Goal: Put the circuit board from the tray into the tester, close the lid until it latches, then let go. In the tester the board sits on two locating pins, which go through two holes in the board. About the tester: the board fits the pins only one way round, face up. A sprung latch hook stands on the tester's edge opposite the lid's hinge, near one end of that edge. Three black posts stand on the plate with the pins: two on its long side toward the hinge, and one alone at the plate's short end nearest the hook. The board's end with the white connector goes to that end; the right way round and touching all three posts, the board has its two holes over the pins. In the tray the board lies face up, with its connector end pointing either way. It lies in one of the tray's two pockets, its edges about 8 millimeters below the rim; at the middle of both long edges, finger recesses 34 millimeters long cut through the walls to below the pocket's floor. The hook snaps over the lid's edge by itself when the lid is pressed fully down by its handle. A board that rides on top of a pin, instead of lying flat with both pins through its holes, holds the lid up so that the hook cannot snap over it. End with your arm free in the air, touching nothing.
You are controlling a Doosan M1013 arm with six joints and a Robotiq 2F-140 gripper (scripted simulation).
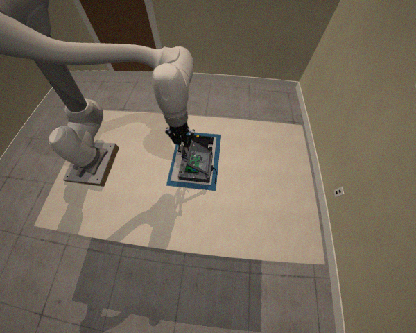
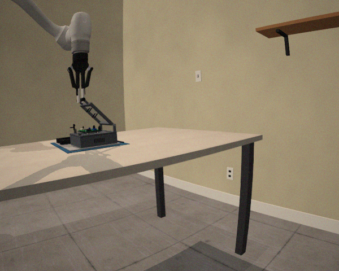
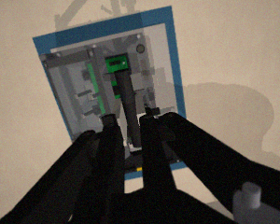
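One black two-finger gripper is clamped on the handle of the dark grey framed lid, which slopes half-raised above the grey box tester. Under the lid the green circuit board lies in the tester, largely hidden; pins indiscernible.

Table top: matt, smooth, pale beige laminate look; legs dark, matt, metal-like. Mat under tester: flat blue, matt. Tester body: grey, matt, plastic-like, vented front. Lid: dark grey frame, dull finish. Circuit board: green, slight sheen. Gripper: black, matt; fingertip pads pale. Arm: off-white, smooth, satin. Base plate: grey metal look. Wall shelf: brown wood. Floor: grey tiles, rough-mottled.
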